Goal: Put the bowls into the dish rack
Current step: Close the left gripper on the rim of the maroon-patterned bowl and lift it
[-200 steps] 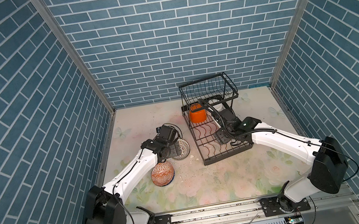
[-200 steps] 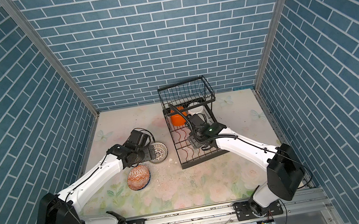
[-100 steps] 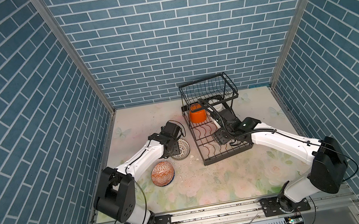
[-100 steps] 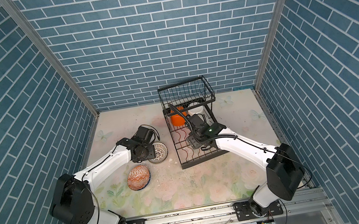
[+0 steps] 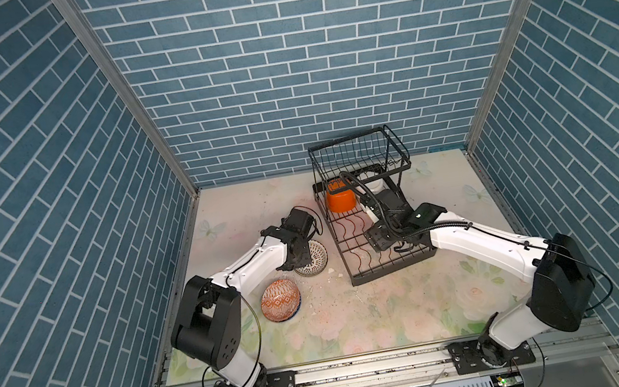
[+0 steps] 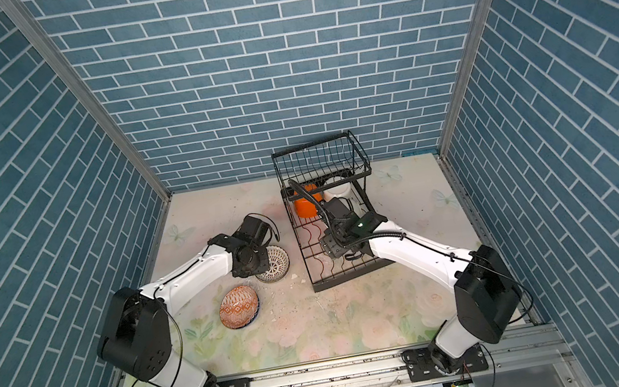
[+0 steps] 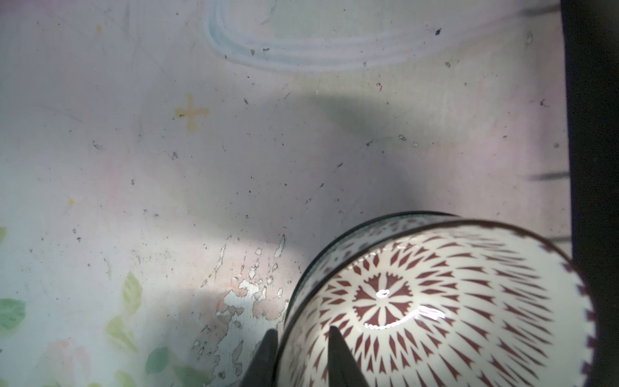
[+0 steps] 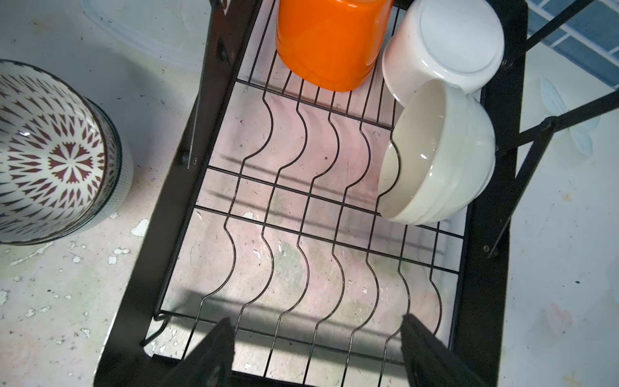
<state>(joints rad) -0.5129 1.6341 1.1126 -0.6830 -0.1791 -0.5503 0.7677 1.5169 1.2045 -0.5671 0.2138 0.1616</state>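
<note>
The left gripper (image 7: 303,355) has just closed from wide apart onto the rim of the dark-patterned bowl (image 7: 445,308), so lifting toward the dish rack (image 5: 391,270) likely follows. The right gripper (image 8: 316,348) hangs spread and empty above the rack's near edge.

The floral table (image 5: 361,321) carries dish rack (image 5: 390,261) and two stacks of patterned bowls (image 5: 280,301).

bowls all look like glossy glazed ceramic, the red-patterned bowl (image 7: 435,301) and cream bowl (image 8: 435,160) throw sharp highlights, while the dish rack (image 8: 301,207) is thin matte black wire and the floral surface (image 8: 50,301) is chipped and scuffed
</note>
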